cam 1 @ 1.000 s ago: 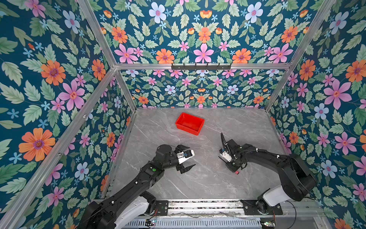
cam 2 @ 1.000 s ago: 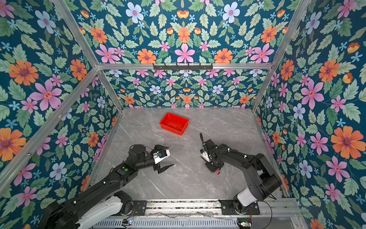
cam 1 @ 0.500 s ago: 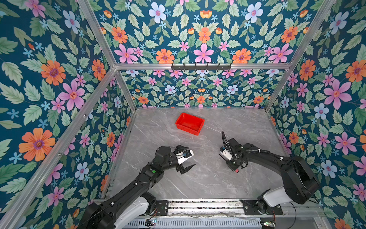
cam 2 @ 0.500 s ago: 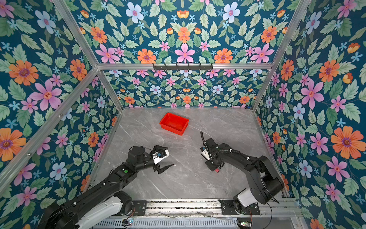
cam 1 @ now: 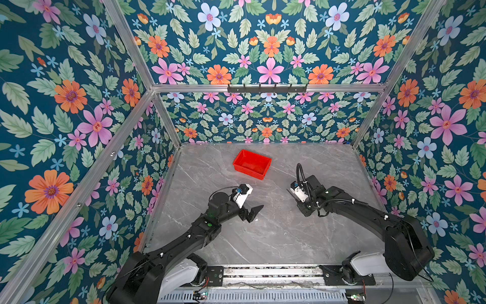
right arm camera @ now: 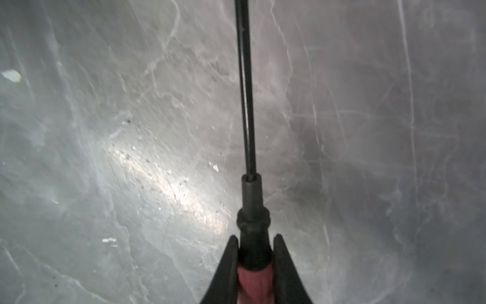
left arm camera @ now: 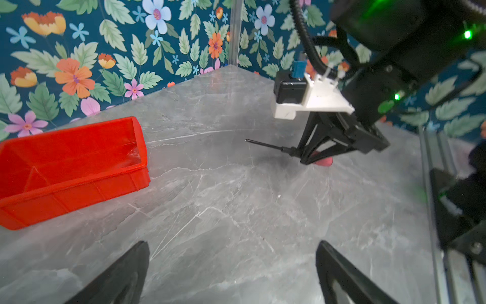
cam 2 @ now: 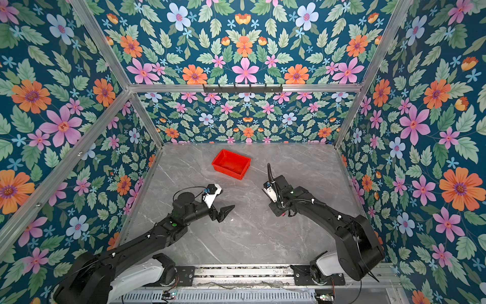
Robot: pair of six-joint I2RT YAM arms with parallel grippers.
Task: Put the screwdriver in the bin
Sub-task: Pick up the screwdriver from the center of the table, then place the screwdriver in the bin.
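Observation:
The red bin (cam 1: 249, 173) (cam 2: 228, 172) stands empty at the back middle of the grey marble table, and its near wall also shows in the left wrist view (left arm camera: 79, 192). My right gripper (right arm camera: 255, 238) (left arm camera: 305, 158) is shut on the screwdriver (right arm camera: 248, 105), with its fingers clamped where the black collar meets the red handle. In the left wrist view the screwdriver's thin black shaft (left arm camera: 265, 145) points toward the bin, low over the table. From above, the right wrist (cam 1: 302, 192) hides most of that grip. My left gripper (left arm camera: 232, 244) (cam 1: 252, 201) is open and holds nothing, left of the right gripper.
Floral walls (cam 1: 263, 121) enclose the table on three sides, with aluminium posts at the corners. A black hook bar (cam 1: 267, 88) hangs high on the back wall. A metal rail (cam 1: 263, 273) carrying both arm bases runs along the front edge.
The right gripper has shifted a little toward the back of the table, nearer the bin. The right gripper stays shut on the screwdriver. The left stays open.

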